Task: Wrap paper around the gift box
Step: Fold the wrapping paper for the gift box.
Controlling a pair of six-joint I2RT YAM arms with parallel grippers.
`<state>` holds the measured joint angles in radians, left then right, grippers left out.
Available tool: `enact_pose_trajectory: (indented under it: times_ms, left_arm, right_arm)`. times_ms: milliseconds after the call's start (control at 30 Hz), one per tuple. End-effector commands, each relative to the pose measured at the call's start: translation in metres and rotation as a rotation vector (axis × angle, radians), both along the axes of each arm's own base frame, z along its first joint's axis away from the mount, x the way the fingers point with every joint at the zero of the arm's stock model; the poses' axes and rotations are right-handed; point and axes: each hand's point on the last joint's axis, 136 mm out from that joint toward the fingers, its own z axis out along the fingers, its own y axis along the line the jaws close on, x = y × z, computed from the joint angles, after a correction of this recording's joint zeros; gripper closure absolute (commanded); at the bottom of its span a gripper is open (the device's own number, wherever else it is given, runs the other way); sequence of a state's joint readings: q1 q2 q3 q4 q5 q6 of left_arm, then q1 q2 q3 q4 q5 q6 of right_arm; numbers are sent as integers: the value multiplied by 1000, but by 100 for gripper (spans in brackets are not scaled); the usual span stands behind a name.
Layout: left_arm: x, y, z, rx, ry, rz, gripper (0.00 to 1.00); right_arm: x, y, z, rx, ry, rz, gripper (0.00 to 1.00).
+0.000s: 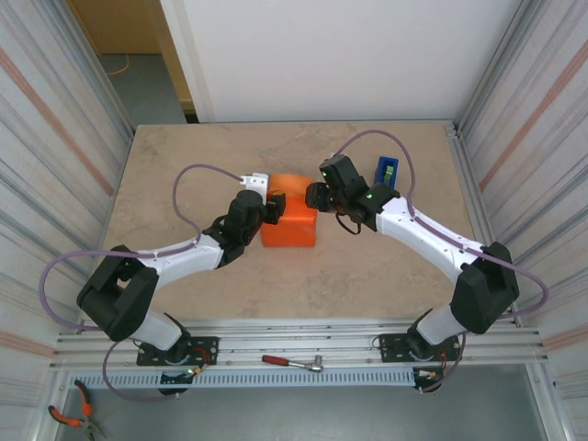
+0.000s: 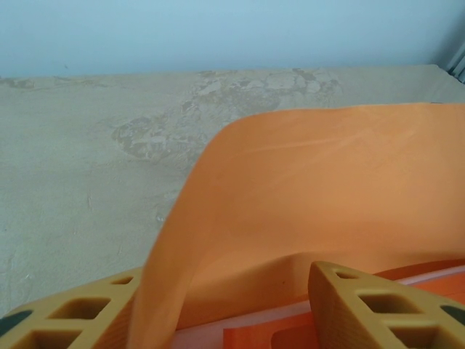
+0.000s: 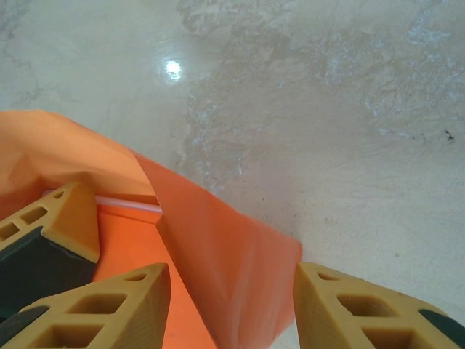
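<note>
The orange paper [image 1: 290,223] is folded over the gift box in the middle of the table. Of the box I see just a pale pink edge [image 2: 287,309], also visible as a thin strip [image 3: 129,205]. My left gripper [image 1: 272,207] is at the bundle's far left corner. Its jaws stand apart, and a raised paper flap [image 2: 305,196] arches up between them, around the left gripper [image 2: 229,280]. My right gripper [image 1: 317,196] is at the far right corner. It is open around a loose flap [image 3: 232,269], with a gap on the right side.
A blue tape dispenser [image 1: 387,172] stands on the table behind the right arm. The left gripper's finger [image 3: 69,218] sits close beside the right gripper's own left finger. Bare tabletop [image 1: 184,165] lies all around the bundle. A red-handled tool [image 1: 289,362] lies on the front rail.
</note>
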<state>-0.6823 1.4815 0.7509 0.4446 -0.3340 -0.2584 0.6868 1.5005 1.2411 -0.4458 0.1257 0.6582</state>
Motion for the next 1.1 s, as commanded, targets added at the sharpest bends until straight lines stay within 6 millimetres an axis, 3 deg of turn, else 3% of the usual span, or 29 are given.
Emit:
enact_pose_trajectory:
  times_ms: [0, 167, 300, 467, 600, 633, 700, 833, 933, 1067]
  left_arm:
    - [1, 3, -13, 56, 21, 11, 43]
    - [1, 3, -14, 58, 23, 12, 44]
    - [2, 2, -13, 56, 24, 11, 44]
    - [2, 1, -14, 60, 28, 9, 45]
    - [2, 1, -14, 66, 30, 12, 45]
    - [1, 1, -14, 66, 30, 12, 45]
    - [2, 2, -16, 70, 33, 17, 45]
    - [1, 2, -16, 74, 34, 18, 46]
    - [1, 2, -17, 76, 35, 19, 46]
    - [1, 1, -18, 80, 36, 17, 46]
  right_arm:
    - [5, 6, 6, -10, -6, 25, 53]
    - [6, 7, 1, -18, 0, 27, 66]
    - [8, 8, -2, -20, 5, 29, 100]
    - [8, 11, 3, 1, 6, 41, 100]
    - [2, 11, 24, 42, -12, 52, 60]
    - [0, 10, 31, 57, -22, 53, 57]
    - [-5, 5, 44, 86, -43, 44, 55]
    - [-12, -20, 52, 147, -55, -30, 55]
    - [-11, -47, 41, 208, -36, -122, 62]
    - [-6, -64, 15, 329, 36, -183, 100]
